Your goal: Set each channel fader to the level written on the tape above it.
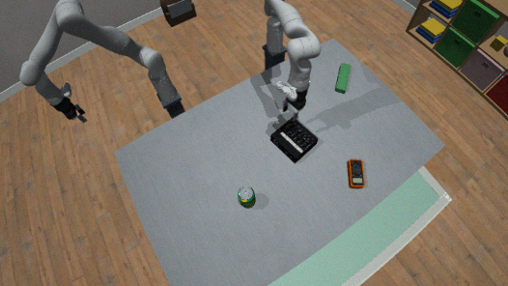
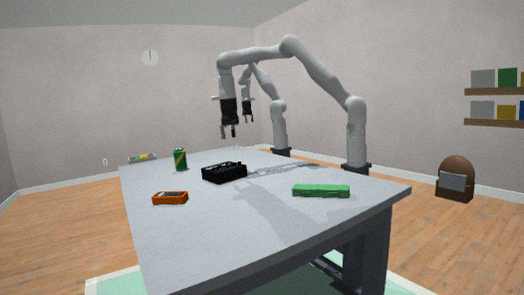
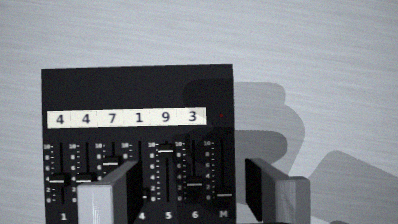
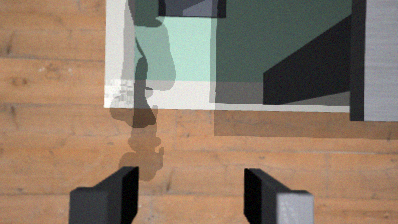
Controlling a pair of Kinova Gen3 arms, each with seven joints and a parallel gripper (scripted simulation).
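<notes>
The black lighting desk [image 1: 294, 140] [image 2: 224, 171] [image 3: 135, 87] lies on the table. Its tape [image 3: 126, 118] reads 4, 4, 7, 1, 9, 3. In the left wrist view, fader 1 [image 3: 60, 180] and fader 2 [image 3: 86, 179] stand near 4, fader 3 [image 3: 110, 163] near 7, fader 5 [image 3: 165, 150] near 9, fader 6 [image 3: 194, 184] near 3. Fader 4 is mostly hidden by a finger, low down. The master fader [image 3: 224, 194] stands near the bottom. My left gripper [image 2: 228, 134] [image 3: 194, 182] is open and empty above the desk. My right gripper [image 1: 81, 116] [image 2: 249, 120] [image 4: 191, 190] is open, off the table.
A green can [image 1: 246, 197] [image 2: 179, 159], an orange multimeter [image 1: 356, 174] [image 2: 169, 197] and a green box [image 1: 343, 77] [image 2: 321, 190] stand apart from the desk on the grey table [image 1: 193, 159] [image 2: 199, 234]. The right wrist view shows floor and the table's edge.
</notes>
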